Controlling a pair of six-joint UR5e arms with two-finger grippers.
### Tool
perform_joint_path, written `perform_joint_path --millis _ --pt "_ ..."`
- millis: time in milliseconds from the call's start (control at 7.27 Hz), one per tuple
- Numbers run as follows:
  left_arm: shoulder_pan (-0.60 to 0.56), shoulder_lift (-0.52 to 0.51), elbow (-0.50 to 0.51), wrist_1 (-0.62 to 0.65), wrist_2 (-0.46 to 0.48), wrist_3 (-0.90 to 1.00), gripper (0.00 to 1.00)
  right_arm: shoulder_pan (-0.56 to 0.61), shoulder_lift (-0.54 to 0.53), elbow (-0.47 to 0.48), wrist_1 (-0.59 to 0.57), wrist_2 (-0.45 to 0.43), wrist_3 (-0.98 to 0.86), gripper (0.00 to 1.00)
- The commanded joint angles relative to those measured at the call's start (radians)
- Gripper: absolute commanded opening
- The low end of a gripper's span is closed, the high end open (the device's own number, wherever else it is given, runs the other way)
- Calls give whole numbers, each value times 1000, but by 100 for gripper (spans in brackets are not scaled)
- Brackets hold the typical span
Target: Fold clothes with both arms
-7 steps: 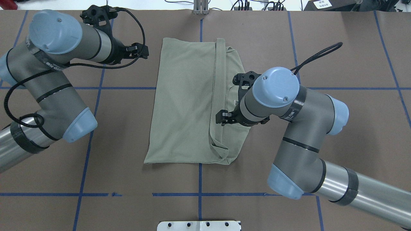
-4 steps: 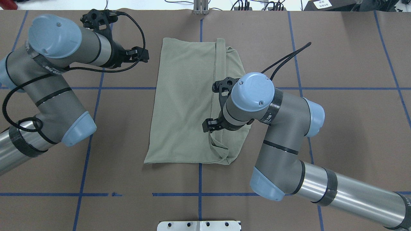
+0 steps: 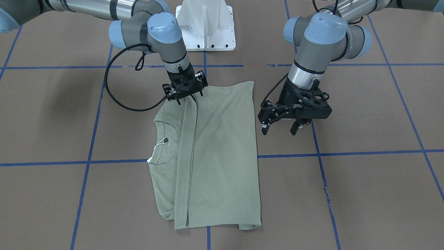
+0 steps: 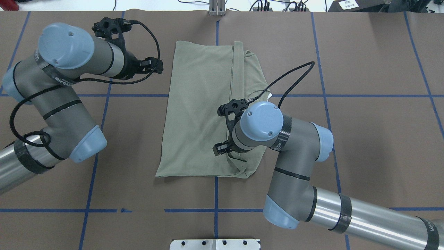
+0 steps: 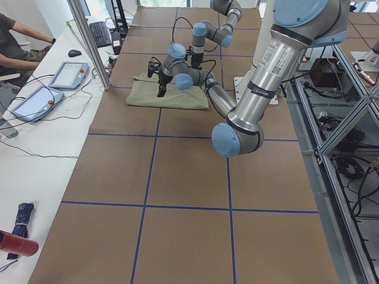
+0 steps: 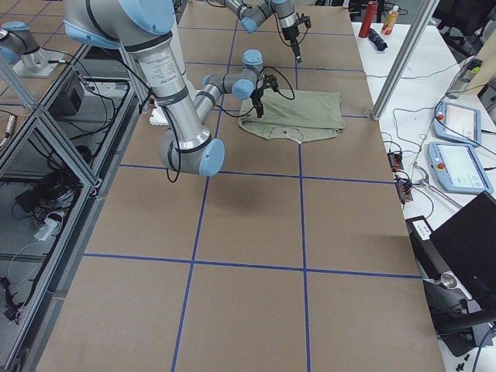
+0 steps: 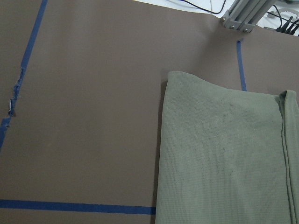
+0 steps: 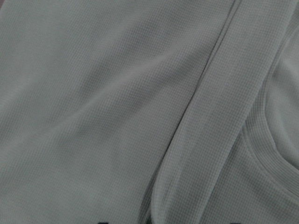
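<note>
The left pincer hovers with its jaws spread over the bare tabletop, just beside the long edge of the shirt. The green shirt lies flat mid-tabletop, folded lengthwise, with a sleeve laid along it. The right pincer hovers low over that sleeve at the robot-side end. It is open, not clamped.

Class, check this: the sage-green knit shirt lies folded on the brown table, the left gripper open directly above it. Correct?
No. The open black left gripper hangs beside the sage-green knit shirt, over bare brown table; the front-facing view shows it.
</note>
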Motion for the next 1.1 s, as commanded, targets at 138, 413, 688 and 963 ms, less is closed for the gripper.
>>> perform_joint_path --millis 138,413,688,963 --pt "6 22 -4 -8 -1 -2 100 -19 3 -13 26 -45 -87 60" --pt "6 22 0 -8 -1 -2 100 -31 0 -10 26 -68 -102 51" --pt "10 21 -1 -8 -1 -2 100 -39 -1 -7 26 -88 -110 51" --pt "13 22 5 -8 -1 -2 100 -39 -6 -2 26 -90 -139 48"
